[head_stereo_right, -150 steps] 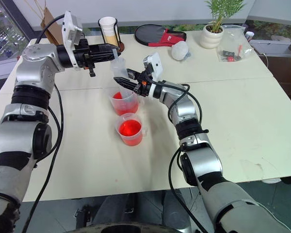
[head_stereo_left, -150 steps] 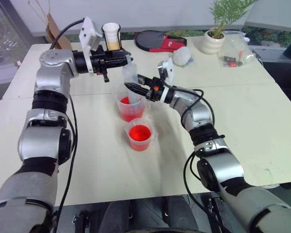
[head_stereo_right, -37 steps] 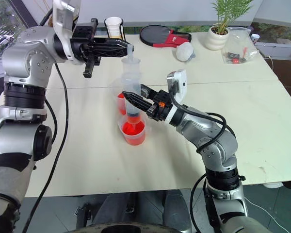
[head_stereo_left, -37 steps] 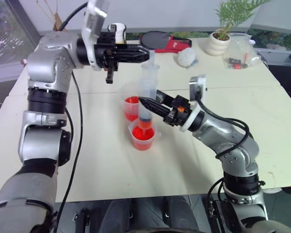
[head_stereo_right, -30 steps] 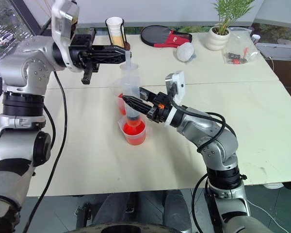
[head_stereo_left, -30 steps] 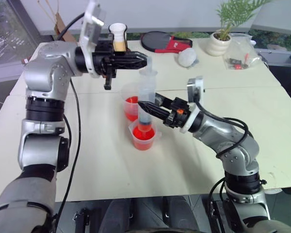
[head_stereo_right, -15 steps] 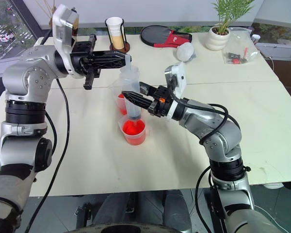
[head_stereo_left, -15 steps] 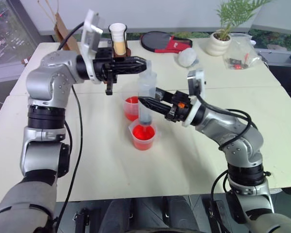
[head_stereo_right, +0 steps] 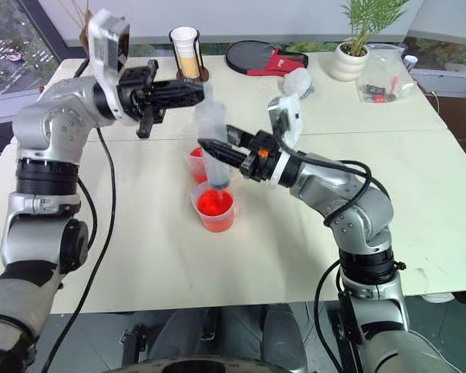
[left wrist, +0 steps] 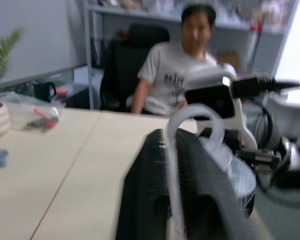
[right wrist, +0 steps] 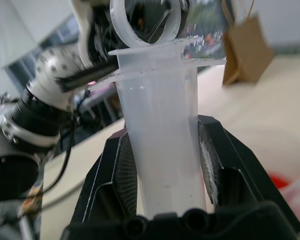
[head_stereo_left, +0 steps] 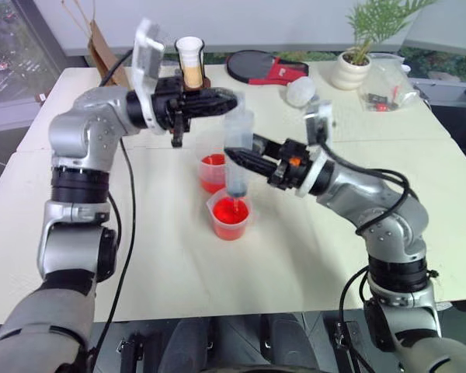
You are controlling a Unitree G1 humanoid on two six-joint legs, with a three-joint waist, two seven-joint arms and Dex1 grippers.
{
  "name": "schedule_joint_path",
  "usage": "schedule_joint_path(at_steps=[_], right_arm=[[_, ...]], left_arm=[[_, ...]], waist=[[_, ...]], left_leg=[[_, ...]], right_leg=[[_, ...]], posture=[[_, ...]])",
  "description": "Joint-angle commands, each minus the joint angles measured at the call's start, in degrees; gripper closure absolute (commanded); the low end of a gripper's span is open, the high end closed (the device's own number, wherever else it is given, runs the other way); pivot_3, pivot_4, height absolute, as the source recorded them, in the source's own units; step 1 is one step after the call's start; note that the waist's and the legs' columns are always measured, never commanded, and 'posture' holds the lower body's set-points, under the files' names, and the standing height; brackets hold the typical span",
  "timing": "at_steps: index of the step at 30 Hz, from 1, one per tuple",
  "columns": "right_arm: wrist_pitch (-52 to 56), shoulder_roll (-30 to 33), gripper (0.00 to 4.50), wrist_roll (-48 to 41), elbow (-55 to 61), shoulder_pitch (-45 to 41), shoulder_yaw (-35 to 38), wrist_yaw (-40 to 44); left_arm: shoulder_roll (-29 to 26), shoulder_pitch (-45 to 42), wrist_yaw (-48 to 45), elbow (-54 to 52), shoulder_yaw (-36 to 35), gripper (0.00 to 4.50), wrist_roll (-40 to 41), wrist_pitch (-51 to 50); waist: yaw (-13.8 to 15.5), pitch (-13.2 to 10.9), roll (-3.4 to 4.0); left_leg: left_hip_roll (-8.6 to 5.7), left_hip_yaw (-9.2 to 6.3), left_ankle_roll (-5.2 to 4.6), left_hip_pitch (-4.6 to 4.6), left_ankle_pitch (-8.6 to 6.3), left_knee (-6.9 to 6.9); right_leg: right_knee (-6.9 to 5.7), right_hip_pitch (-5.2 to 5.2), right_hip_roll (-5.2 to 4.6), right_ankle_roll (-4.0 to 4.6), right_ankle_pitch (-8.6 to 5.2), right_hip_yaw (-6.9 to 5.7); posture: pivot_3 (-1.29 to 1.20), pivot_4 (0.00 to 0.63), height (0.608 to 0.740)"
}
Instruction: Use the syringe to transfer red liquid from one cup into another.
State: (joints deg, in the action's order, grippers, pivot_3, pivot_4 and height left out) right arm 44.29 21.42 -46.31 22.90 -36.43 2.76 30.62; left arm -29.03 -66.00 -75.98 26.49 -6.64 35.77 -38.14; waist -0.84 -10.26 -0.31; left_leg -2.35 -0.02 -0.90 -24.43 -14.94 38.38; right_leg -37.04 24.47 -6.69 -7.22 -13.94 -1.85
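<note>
While right tool (head_stereo_right: 210,148) clamps clear ribbed syringe (head_stereo_right: 212,148) (upright) — left tool (head_stereo_left: 227,99) pinching its ring-topped plunger (right wrist: 146,20).

Left tool (head_stereo_left: 231,99) motion-blurred; syringe (head_stereo_left: 237,151) barrel hides only far cup's edge.

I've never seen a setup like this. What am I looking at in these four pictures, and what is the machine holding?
It is a humanoid robot with two silver arms, each ending in a black two-fingered gripper. The two wide pictures come from cameras in its head, looking down at a pale table. The other two come from cameras on its wrists, looking along the fingers.

The right gripper is clamped around the barrel of a large clear syringe, held upright with its tip over the nearer cup of red liquid. The left gripper is at the plunger ring on top.

A second cup with red liquid stands just behind. Farther back are a potted plant, a clear bag and a red and black paddle. In the left wrist view, a person sits behind the table.
</note>
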Motion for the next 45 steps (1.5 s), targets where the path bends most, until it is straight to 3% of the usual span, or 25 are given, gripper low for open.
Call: schedule_joint_path(at_steps=[1,5,10,14,18,21,26,34,40,42,45], right_arm=[[-1.1,-0.2,3.11,-2.8,2.6,-1.3,3.0,-0.5],[-0.1,0.1,3.11,-5.6,1.3,-2.4,6.1,-2.3],[7.8,2.4,3.11,-17.5,-6.9,-7.7,15.9,-12.4],[20.8,12.5,3.11,-24.8,-20.4,-13.5,21.5,-19.0],[40.7,24.6,3.11,-20.1,-36.5,-15.4,17.6,-20.2],[48.0,28.7,3.11,-16.5,-44.2,-15.5,13.3,-19.2],[47.8,24.7,3.11,-5.6,-54.6,-19.7,6.0,-20.6],[46.6,17.4,3.11,6.0,-63.5,-23.4,4.6,-19.5],[46.3,17.3,0.25,10.3,-62.7,-23.2,3.8,-16.1],[45.2,18.1,0.11,10.8,-60.5,-22.5,3.6,-14.4],[39.4,23.6,0.11,9.6,-50.9,-19.6,1.6,-4.8]], left_arm=[[-5.2,-1.8,-0.5,3.9,-4.3,2.62,0.9,-0.6],[-11.2,3.2,-3.0,0.3,-4.0,2.62,0.5,-3.2],[-16.4,19.3,-1.9,-20.8,-0.4,2.62,0.3,-5.3],[-17.2,26.3,2.0,-32.5,0.4,2.62,0.3,-5.0],[-17.2,30.2,4.8,-38.7,0.3,2.62,1.1,-5.1],[-16.6,32.2,7.0,-41.6,1.3,2.62,0.6,-4.2],[-13.9,34.5,10.0,-41.9,3.6,2.62,-1.3,-1.6],[-12.7,35.7,12.9,-41.5,3.6,2.62,-0.7,-1.0],[-12.1,35.4,15.8,-40.4,1.6,2.58,-0.2,0.0],[-12.0,35.6,17.1,-39.4,1.5,2.58,-1.7,1.7],[-13.2,37.6,18.5,-38.1,-1.1,2.58,-1.5,1.6]], waist=[[-0.5,0.0,0.0],[-0.7,0.0,0.0],[0.1,0.0,0.0],[1.6,0.0,-0.03],[1.5,0.0,-0.03],[1.2,0.0,0.01],[-0.2,0.0,0.05],[0.0,0.0,0.01],[0.1,0.1,-0.09],[0.2,0.1,-0.09],[0.4,0.1,-0.03]], left_leg=[[0.0,0.01,0.01,0.04,0.01,-0.06],[0.02,0.01,0.03,0.05,0.02,-0.16],[0.01,0.01,0.04,0.05,0.02,-0.12],[-0.08,-0.13,0.04,-0.04,0.02,-0.04],[-0.05,-0.2,0.03,-0.03,0.01,-0.17],[-0.01,-0.04,-0.17,-0.03,-0.09,-0.2],[0.07,0.2,-0.36,0.01,-0.19,-0.17],[0.08,0.23,-0.33,-0.02,-0.17,-0.15],[0.07,0.22,-0.46,0.19,-0.25,-0.1],[0.07,0.18,-0.5,0.37,-0.27,-0.1],[-0.01,0.09,-0.57,0.43,-0.32,-0.1]], right_leg=[[0.0,0.0,0.01,0.0,0.0,0.01],[-0.01,0.05,0.01,0.0,0.0,0.01],[-0.02,0.0,-0.07,0.01,0.0,0.08],[0.18,-0.12,-0.14,0.04,0.0,0.16],[0.81,-0.31,-0.08,0.05,0.0,0.16],[0.88,-0.31,-0.08,0.05,0.0,0.16],[0.86,-0.27,-0.04,0.04,0.0,0.18],[0.81,-0.27,-0.01,0.02,0.01,0.18],[0.89,-0.57,0.01,0.02,0.01,0.17],[0.92,-0.77,0.01,0.02,0.01,0.15],[0.94,-0.9,0.0,0.02,0.01,0.15]], posture=[[0.0,0.15,0.74],[0.0,0.15,0.74],[0.0,0.15,0.74],[0.0,0.15,0.74],[0.0,0.15,0.74],[0.0,0.15,0.74],[0.0,0.15,0.74],[0.0,0.15,0.74],[0.0,0.15,0.74],[0.0,0.15,0.74],[0.0,0.15,0.74]])
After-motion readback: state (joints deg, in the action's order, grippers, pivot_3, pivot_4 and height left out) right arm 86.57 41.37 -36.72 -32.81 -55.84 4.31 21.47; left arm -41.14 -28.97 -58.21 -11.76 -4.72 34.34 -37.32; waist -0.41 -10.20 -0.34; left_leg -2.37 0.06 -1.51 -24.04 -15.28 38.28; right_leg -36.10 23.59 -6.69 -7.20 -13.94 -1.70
